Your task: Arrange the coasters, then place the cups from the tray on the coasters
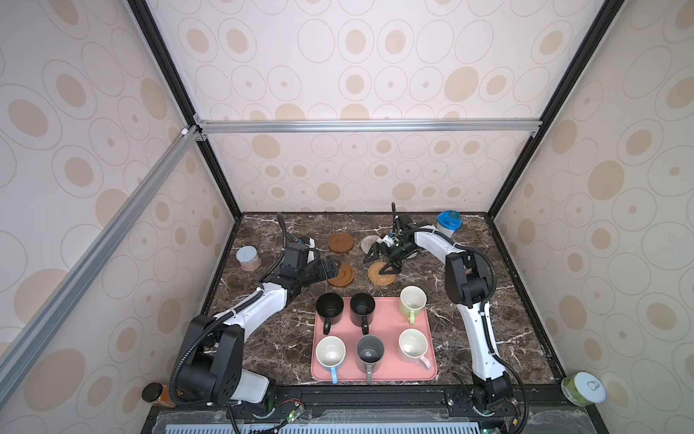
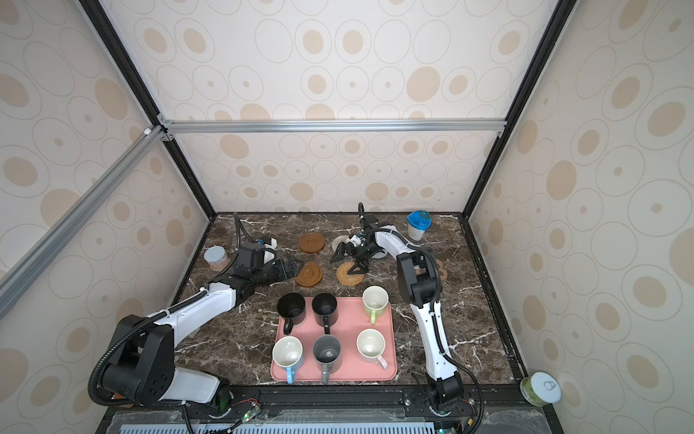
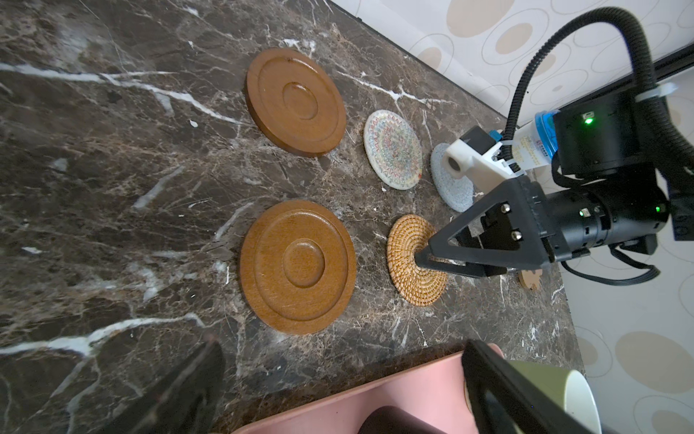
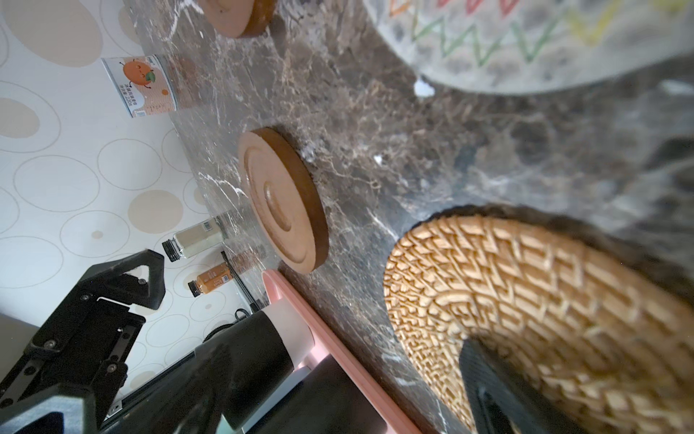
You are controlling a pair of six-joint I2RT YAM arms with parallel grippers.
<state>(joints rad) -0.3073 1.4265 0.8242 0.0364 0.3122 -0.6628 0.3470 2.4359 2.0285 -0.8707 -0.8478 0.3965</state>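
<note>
Several coasters lie behind the pink tray (image 1: pixel 388 327): two brown discs (image 1: pixel 340 242) (image 1: pixel 343 276), a whitish woven one (image 1: pixel 369 243), a rattan round (image 1: pixel 380 277), a grey-blue one (image 3: pixel 452 188) partly under the right arm, and a brown paw shape (image 3: pixel 530 279). Several cups stand on the tray: two black (image 1: pixel 329 308) (image 1: pixel 362 305), light green (image 1: pixel 412 300), light blue (image 1: pixel 330 353), dark grey (image 1: pixel 370 352), pale pink (image 1: pixel 413 345). My left gripper (image 1: pixel 330 268) is open and empty beside the near brown disc. My right gripper (image 1: pixel 377 265) is open, one finger (image 3: pixel 422 259) over the rattan round.
A grey-lidded jar (image 1: pixel 248 258) stands at the left edge and a blue-lidded tub (image 1: pixel 448 222) at the back right corner. Patterned walls close in three sides. A green can (image 1: pixel 583 389) and a bottle (image 1: pixel 157 394) sit outside the table's front corners.
</note>
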